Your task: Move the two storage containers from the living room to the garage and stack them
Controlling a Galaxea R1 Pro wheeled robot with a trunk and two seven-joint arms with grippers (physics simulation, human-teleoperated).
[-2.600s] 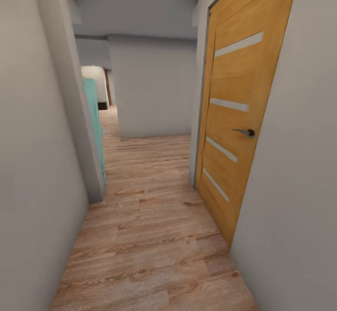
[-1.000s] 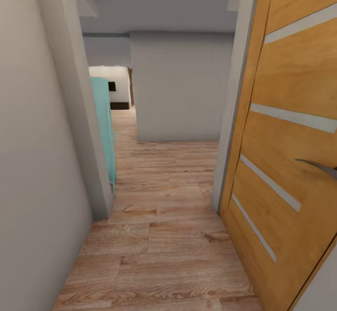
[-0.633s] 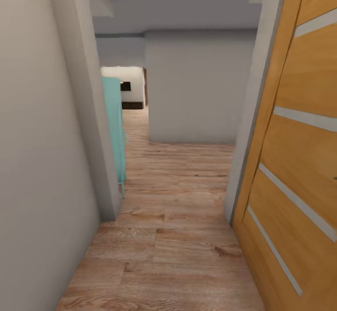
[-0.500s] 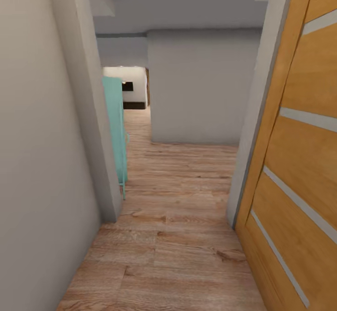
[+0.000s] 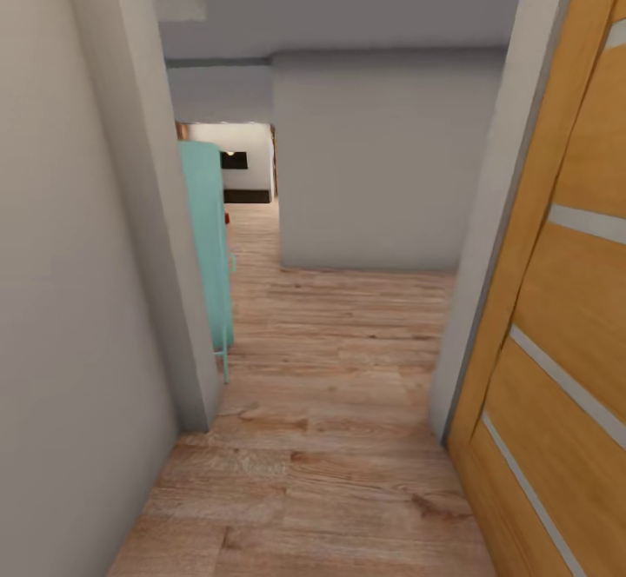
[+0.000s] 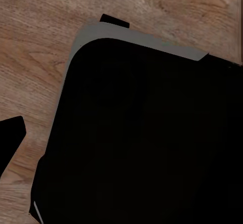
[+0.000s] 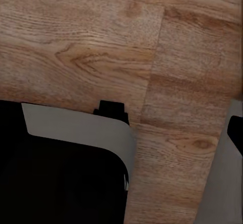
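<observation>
The two storage containers are out of view, and so are the living room and the garage. I am in a narrow hallway with a light wood-plank floor (image 5: 330, 403). Both wrist views look down at that plank floor (image 7: 101, 42) past black, grey-rimmed parts of my own body (image 6: 142, 133) (image 7: 76, 133).
A pale grey wall (image 5: 78, 299) runs close on the left, ending at a corner (image 5: 196, 368). A teal panel (image 5: 209, 247) stands just past it. An orange wooden door (image 5: 565, 342) with pale strips is close on the right. A grey wall block (image 5: 374, 177) faces me, with a passage (image 5: 248, 212) on its left.
The whole view has shifted: the camera has moved forward along the hallway. The wooden door looms larger at the right, and its handle has left the picture.
</observation>
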